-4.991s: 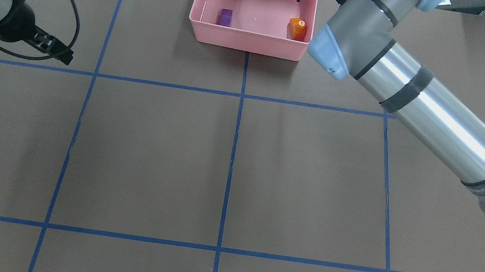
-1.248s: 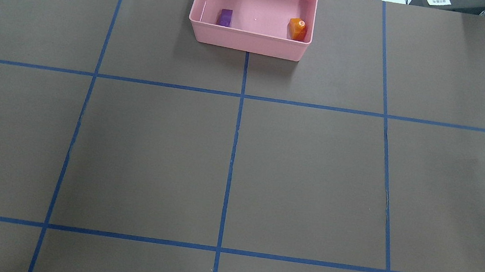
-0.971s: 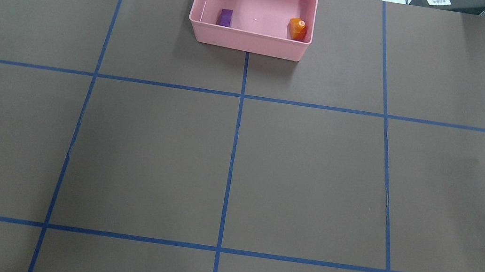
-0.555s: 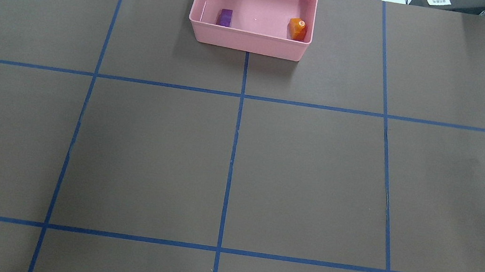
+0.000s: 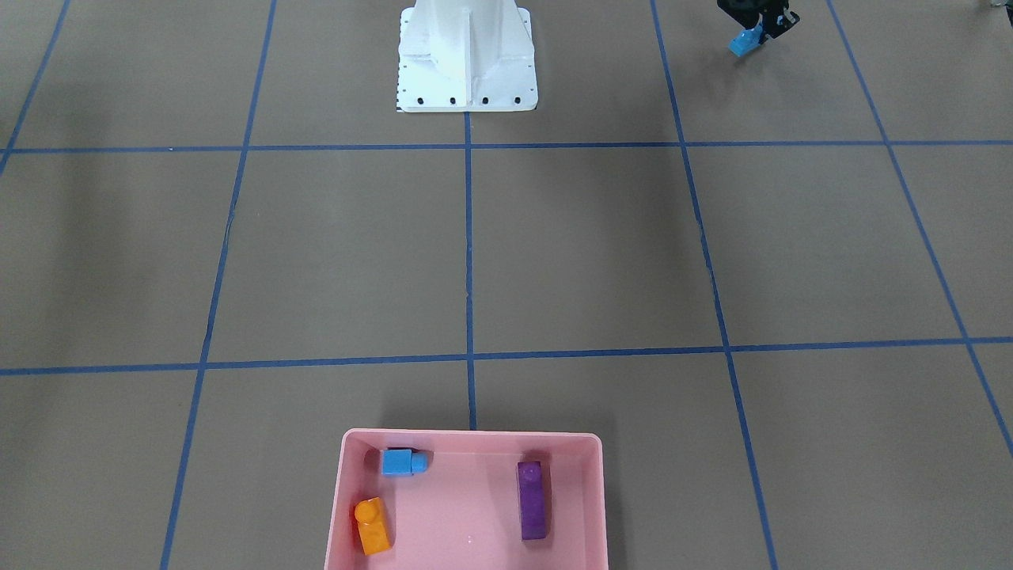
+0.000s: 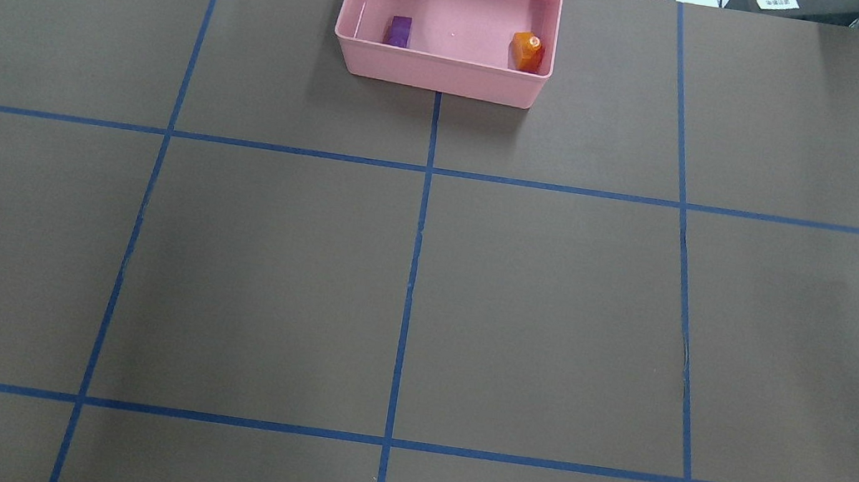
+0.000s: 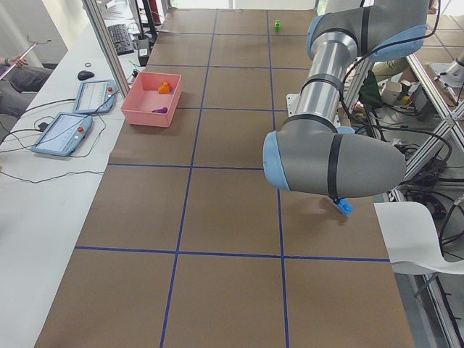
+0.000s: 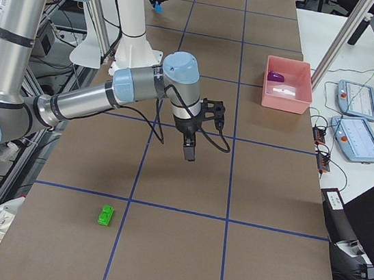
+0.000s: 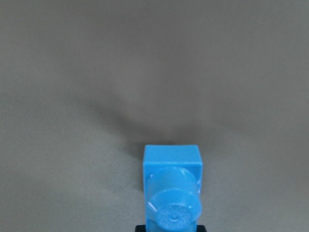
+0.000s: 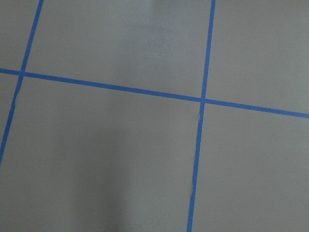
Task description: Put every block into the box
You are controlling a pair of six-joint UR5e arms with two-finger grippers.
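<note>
left gripper [image 5: 752,33] is clamped on the blue brick [image 9: 172,191] by the robot base [image 5: 467,55], well apart from the box [image 5: 475,434] — looks light, stiff, slick; best pinched across flat sides. right gripper [image 8: 189,153] — can't tell if open or closed.

Silver arm tubes [image 8: 82,100], grey joints [image 7: 370,167] w/ pale-blue caps [image 7: 270,159], blk tool [image 8: 189,157], white base [image 5: 467,47]

2 tablets [image 7: 61,134] (blue-rimmed) on wht bench [image 7: 36,217]
</note>
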